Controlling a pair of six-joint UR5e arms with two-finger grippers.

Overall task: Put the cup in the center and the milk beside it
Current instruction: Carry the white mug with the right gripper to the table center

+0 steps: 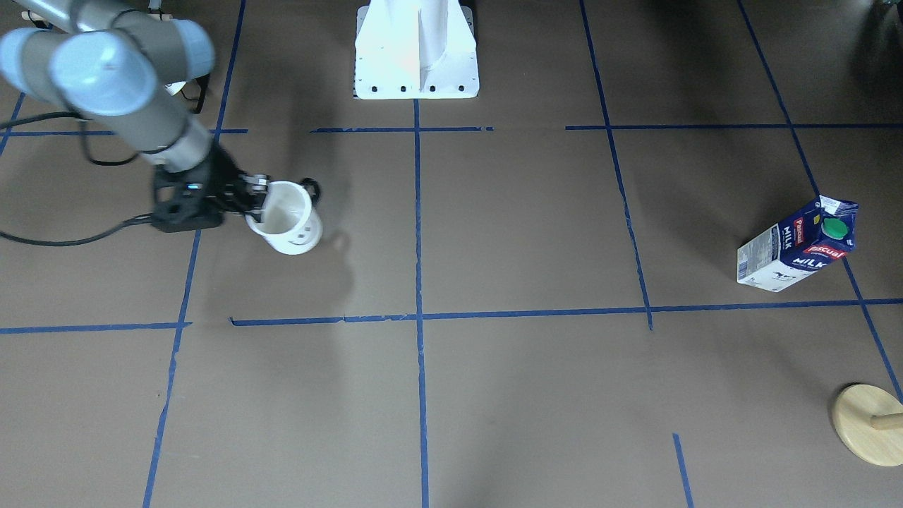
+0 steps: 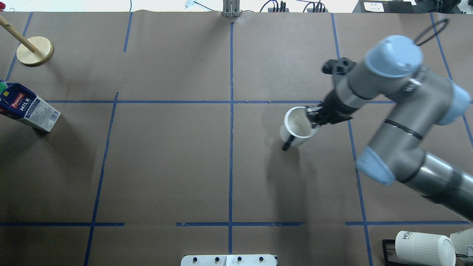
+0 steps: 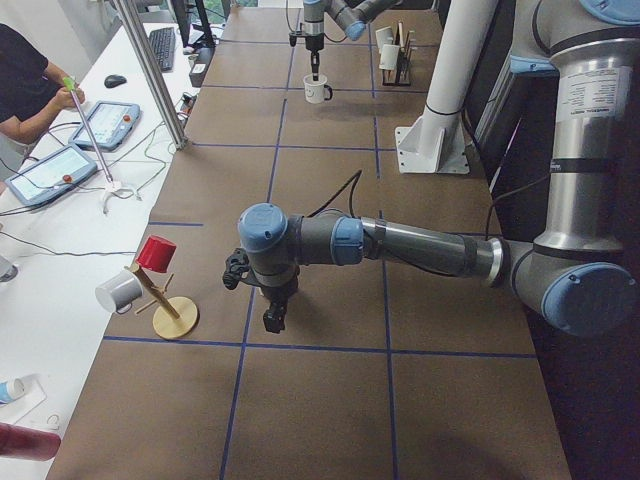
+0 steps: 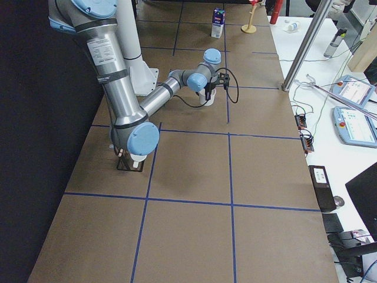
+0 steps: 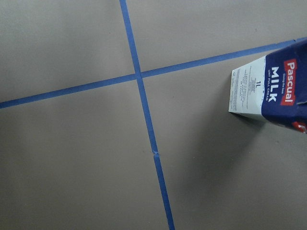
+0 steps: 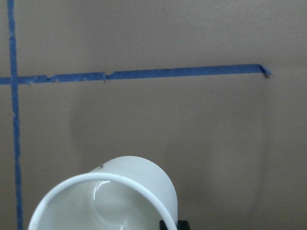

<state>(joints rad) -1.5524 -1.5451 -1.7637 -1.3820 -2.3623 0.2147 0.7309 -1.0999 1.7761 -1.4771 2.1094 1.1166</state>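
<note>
The cup (image 1: 286, 219) is white with a black handle and a smiley face. My right gripper (image 1: 257, 204) is shut on its rim and holds it tilted a little above the table. The cup also shows in the overhead view (image 2: 297, 125) and the right wrist view (image 6: 110, 196), to the right of the center crossing (image 2: 231, 102). The milk (image 2: 26, 107) stands upright at the table's far left edge. It also shows in the front view (image 1: 797, 243) and the left wrist view (image 5: 271, 91). My left gripper (image 3: 272, 318) hangs over the table; I cannot tell if it is open or shut.
A wooden mug stand (image 2: 35, 51) is beyond the milk at the far left corner. Two ribbed white mugs (image 2: 425, 247) lie on a black rack at the near right corner. The robot's white base plate (image 1: 416, 53) is at the near middle edge.
</note>
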